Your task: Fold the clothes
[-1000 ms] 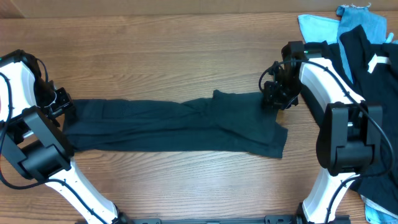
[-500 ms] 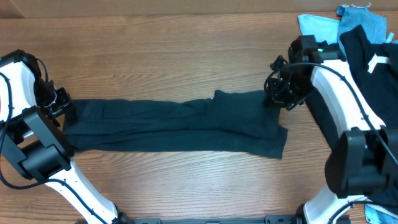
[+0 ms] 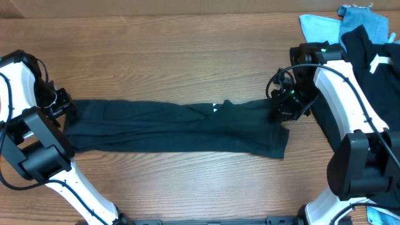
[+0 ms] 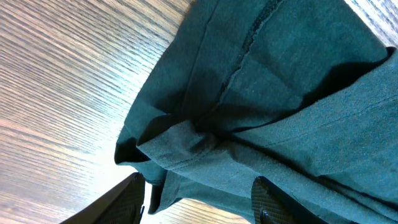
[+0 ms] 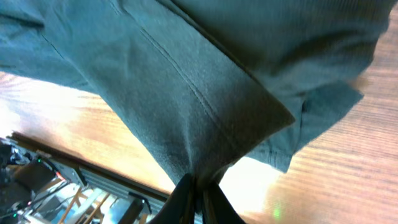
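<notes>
I see the dark garment (image 3: 181, 128) stretched across the bench (image 3: 175, 56), 9 to 3 o'clock. My right tool (image 3: 284, 111) pinches its 3 o'clock edge. My left tool (image 4: 196, 199) sits spread at the 9 o'clock hem. Open wood lies at 12, and piled clothes (image 3: 369, 50) crowd 2 o'clock.

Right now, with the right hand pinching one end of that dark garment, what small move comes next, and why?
Probably lower the right hand and bring its corner toward the front, laying it flat. It is shut on the fabric, and the garment lies stretched long across the table, its other end at the left hand.
</notes>
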